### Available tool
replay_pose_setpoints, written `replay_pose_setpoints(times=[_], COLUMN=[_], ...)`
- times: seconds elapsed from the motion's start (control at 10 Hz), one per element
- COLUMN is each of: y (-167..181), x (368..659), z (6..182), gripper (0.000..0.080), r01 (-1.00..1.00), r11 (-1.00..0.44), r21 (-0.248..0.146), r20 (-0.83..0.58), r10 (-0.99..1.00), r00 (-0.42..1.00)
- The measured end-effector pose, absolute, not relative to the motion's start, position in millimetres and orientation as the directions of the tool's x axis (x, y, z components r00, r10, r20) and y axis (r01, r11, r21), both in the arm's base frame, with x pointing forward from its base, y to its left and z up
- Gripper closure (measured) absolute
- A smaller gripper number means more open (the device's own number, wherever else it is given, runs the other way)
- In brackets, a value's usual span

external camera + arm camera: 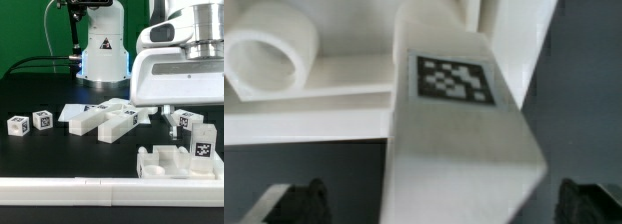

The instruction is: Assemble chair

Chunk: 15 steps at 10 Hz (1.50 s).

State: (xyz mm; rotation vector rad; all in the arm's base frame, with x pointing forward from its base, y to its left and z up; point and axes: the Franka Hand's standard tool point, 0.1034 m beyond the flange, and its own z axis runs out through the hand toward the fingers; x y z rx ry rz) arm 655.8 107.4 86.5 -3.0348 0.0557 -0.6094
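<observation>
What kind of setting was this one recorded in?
Most likely a robotics lab bench. A white robot arm stands at the back of a black table, a plain green backdrop fills the space behind it, and the loose white chair parts carry square black-and-white tags.

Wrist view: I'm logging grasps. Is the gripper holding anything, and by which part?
Nothing is held. The gripper is open; the tagged white chair piece stands between its fingertips, which are spread clear of it.
</observation>
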Motion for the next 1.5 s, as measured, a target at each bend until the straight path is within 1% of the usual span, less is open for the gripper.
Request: replay_pose_setpoints(times=[0.1,0.2,0.3,0.4,0.5,0.6,0.8,0.9,1.0,1.1,1.2,1.4,1.5], y=[110.0,109.4,107.8,107.7,107.5,107.2,107.4,107.5,107.6,107.6,102.7,103.9,105.2], x=[651.1,653.6,647.8,650.7,651.1,651.0,650.9,650.9,650.7,650.4,650.7,650.3,650.7], z=[82.4,83.9,80.9,83.0,82.5,82.2,82.1,82.0,81.6,80.8,79.9,80.3,80.8], gripper=[0.0151,0.0151,0.0151,0.0151,0.0189,0.0189,0.0463,0.0515,0.0515,0.0515,0.0515,0.0515,0.0514], r01=[-0.033,-0.036,-0.046,-0.058,-0.071,-0.072,-0.186,-0.272,-0.339,-0.474,-0.726,-0.926,-0.962], r11=[-0.998,-0.997,-0.997,-0.996,-0.995,-0.995,-0.979,-0.958,-0.935,-0.873,-0.675,-0.352,-0.239], r21=[-0.06,-0.063,-0.068,-0.072,-0.073,-0.072,-0.087,-0.097,-0.104,-0.115,-0.132,-0.133,-0.133], r20=[0.274,0.235,0.132,0.119,0.125,0.124,0.115,0.107,0.099,0.083,0.043,-0.018,-0.029], r10=[-0.049,-0.05,-0.054,-0.066,-0.08,-0.08,-0.195,-0.281,-0.349,-0.484,-0.735,-0.934,-0.969], r00=[0.96,0.971,0.99,0.991,0.989,0.989,0.974,0.954,0.932,0.871,0.676,0.358,0.245])
